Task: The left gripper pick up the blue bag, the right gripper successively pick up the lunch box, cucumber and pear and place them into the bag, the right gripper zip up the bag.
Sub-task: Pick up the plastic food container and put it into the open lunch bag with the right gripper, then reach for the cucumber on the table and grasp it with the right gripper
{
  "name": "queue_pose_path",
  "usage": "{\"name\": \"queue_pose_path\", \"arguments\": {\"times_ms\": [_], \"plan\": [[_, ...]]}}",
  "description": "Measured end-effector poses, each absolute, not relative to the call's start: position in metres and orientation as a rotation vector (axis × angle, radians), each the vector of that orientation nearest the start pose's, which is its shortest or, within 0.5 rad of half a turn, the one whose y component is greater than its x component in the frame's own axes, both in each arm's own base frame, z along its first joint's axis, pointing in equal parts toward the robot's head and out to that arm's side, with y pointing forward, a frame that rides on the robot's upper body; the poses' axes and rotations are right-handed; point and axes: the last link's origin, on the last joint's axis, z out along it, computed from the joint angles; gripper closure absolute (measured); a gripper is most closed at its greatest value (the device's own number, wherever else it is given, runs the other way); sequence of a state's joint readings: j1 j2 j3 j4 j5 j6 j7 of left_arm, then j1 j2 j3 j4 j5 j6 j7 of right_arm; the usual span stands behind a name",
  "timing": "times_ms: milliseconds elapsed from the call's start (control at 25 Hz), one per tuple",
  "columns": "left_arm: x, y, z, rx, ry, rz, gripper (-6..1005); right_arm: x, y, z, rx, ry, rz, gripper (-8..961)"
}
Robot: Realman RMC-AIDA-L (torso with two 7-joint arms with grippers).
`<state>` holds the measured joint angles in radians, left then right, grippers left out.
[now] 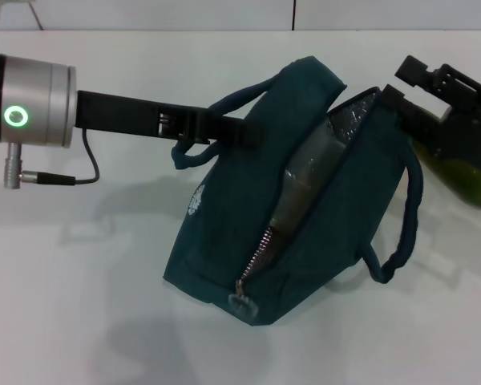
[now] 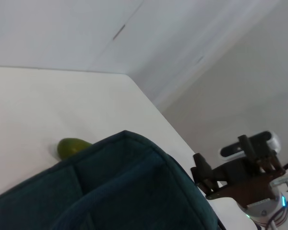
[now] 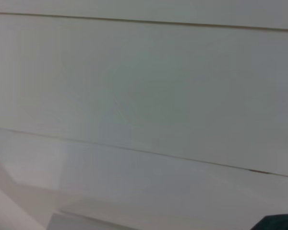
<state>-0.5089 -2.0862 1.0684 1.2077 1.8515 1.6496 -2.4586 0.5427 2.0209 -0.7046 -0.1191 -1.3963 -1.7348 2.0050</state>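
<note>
My left tool (image 1: 224,128) grips a handle of the blue bag (image 1: 224,233), which sits on the counter (image 1: 80,305). The lunch box (image 1: 305,180) looks like it is inside already. My right tool (image 1: 421,96) is at the bag's far end, right above the cucumber (image 1: 473,184); it is opening. The pear is hidden. The zip is mostly open.

A white tabletop (image 1: 80,265) fills the head view, its far edge meeting a pale wall (image 1: 224,12) with one dark vertical seam
</note>
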Motion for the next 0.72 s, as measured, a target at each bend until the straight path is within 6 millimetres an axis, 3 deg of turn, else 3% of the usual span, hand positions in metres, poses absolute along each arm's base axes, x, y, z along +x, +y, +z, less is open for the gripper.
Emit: {"name": "queue_pose_path", "arguments": {"times_ms": [160,520,720], "plan": [[-0.157,0.338,0.029,-2.767,-1.355,-0.661,946,0.249,0.306,0.011,-2.086,1.784,1.822,424],[-0.162,0.338,0.027,-2.741,-1.394,-0.669,946,0.282,0.294,0.044,-2.107,1.51,1.676,344],[-0.166,0.339,0.026,-2.723,-1.423,-0.688,946,0.304,0.299,0.077,-2.087,1.408,1.556,300]]}}
